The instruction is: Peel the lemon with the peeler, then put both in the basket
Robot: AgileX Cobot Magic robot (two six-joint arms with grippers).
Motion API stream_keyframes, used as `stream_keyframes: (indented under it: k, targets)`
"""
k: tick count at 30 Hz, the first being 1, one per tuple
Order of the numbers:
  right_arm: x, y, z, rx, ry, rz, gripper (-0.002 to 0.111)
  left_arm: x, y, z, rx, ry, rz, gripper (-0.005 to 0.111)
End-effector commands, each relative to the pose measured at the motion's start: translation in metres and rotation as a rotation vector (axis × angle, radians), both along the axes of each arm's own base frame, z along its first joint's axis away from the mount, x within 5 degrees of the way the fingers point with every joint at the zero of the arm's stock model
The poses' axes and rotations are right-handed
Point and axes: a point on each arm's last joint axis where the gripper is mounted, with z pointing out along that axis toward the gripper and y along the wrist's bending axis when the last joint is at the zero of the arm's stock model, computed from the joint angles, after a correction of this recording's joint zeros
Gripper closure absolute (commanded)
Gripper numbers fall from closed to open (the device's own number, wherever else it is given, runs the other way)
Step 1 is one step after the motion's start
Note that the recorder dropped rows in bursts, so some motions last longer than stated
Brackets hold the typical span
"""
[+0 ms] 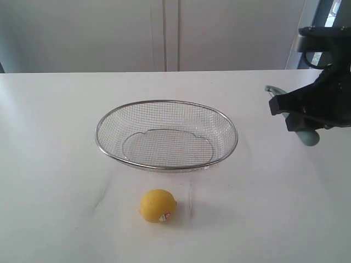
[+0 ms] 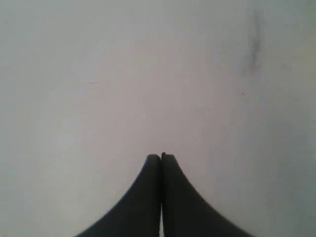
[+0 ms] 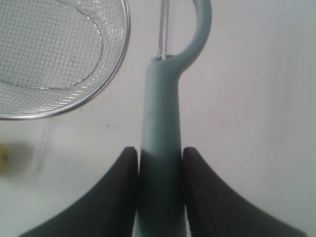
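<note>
Sitting clamped in right claw (image 3: 160,152) — peeler (image 3: 159,108)

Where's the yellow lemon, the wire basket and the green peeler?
Round yellow lemon (image 1: 157,205), exterior view, front skin.
Silver wire mesh basket (image 1: 118,129), exterior view, mesh wall.
Teal-green plastic peeler (image 3: 160,128), right wrist view, handle.

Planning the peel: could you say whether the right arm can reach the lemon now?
Probably yes: the lemon lies on open table near the basket, unblocked, though that arm's hand grips the peeler.
</note>
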Motion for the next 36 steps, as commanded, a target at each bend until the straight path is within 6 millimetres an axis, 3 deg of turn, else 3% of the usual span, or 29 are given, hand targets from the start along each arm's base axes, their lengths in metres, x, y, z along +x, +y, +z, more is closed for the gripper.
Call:
stream_keyframes:
  k: [1,11,28,36]
  targets:
    - [0.000,-0.003,0.002,-0.006,-0.024,0.001,0.108,0.015,-0.013,0.004,-0.057,0.109,-0.240,0.107]
    - [0.000,-0.003,0.002,-0.006,-0.024,0.001,0.108,0.048,-0.029,-0.003,-0.138,0.164,-0.386,0.107]
    - [0.001,-0.003,0.002,-0.005,-0.030,0.000,0.108,0.093,-0.119,-0.007,-0.011,0.138,-0.764,0.107]
    - [0.001,-0.002,0.003,-0.001,-0.031,-0.001,0.108,0.108,-0.154,-0.014,0.032,0.097,-0.849,0.107]
